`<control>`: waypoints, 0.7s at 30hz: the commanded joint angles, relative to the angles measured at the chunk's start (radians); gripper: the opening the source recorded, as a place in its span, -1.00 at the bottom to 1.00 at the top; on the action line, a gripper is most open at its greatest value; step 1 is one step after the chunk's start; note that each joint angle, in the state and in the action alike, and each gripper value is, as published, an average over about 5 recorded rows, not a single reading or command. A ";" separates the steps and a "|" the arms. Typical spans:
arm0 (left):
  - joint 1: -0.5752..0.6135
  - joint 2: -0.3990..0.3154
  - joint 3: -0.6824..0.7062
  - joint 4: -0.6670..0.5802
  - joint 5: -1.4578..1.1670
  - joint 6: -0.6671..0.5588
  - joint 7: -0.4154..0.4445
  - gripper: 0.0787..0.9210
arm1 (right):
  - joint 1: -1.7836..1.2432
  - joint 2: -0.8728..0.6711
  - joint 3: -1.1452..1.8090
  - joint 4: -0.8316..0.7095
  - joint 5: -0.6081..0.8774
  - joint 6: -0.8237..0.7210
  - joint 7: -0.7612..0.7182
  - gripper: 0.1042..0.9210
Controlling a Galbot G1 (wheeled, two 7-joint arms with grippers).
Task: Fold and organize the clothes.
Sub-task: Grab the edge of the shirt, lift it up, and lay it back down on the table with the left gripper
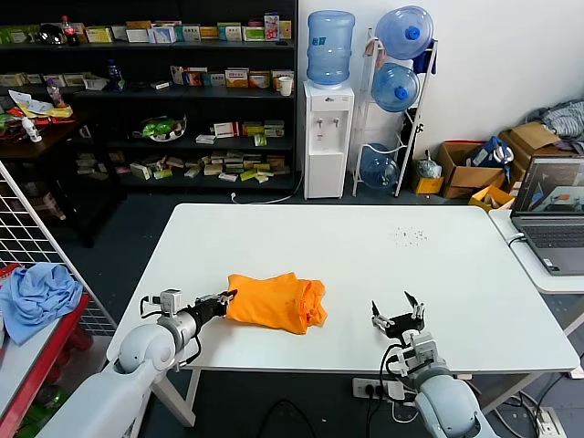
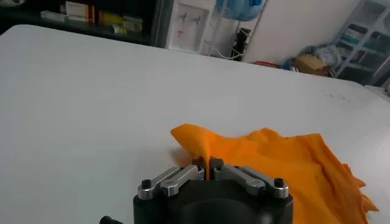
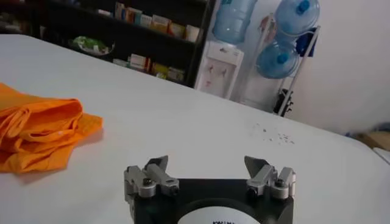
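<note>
The orange T-shirt (image 1: 278, 302) lies bunched in a rough fold on the white table (image 1: 365, 265), near its front edge, left of centre. No lettering shows. My left gripper (image 1: 225, 299) is at the shirt's left edge, shut on a pinched corner of the orange fabric (image 2: 204, 146). My right gripper (image 1: 398, 310) is open and empty, resting low over the table to the right of the shirt, apart from it. The shirt also shows in the right wrist view (image 3: 36, 134), off to one side of the open gripper (image 3: 206, 164).
A laptop (image 1: 552, 214) sits on a side table at the right. A light blue cloth (image 1: 36, 297) lies on a rack at the left. A water dispenser (image 1: 327, 137) and shelves stand behind the table. Small specks (image 1: 409, 235) dot the far right of the tabletop.
</note>
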 commanded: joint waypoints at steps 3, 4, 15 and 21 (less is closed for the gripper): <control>0.055 0.163 -0.106 -0.033 0.014 0.035 -0.089 -0.88 | 0.011 0.005 -0.033 0.007 0.001 -0.002 0.003 0.76; 0.057 0.189 -0.117 -0.027 0.024 0.038 -0.094 -0.88 | 0.014 0.006 -0.037 0.007 0.001 -0.003 0.003 0.76; 0.005 0.368 -0.170 0.161 0.276 -0.028 -0.130 -0.88 | 0.043 0.007 -0.071 0.007 0.005 -0.004 0.002 0.76; -0.026 0.445 -0.173 0.239 0.394 -0.087 -0.138 -0.88 | 0.064 0.013 -0.085 -0.002 0.009 -0.003 0.002 0.76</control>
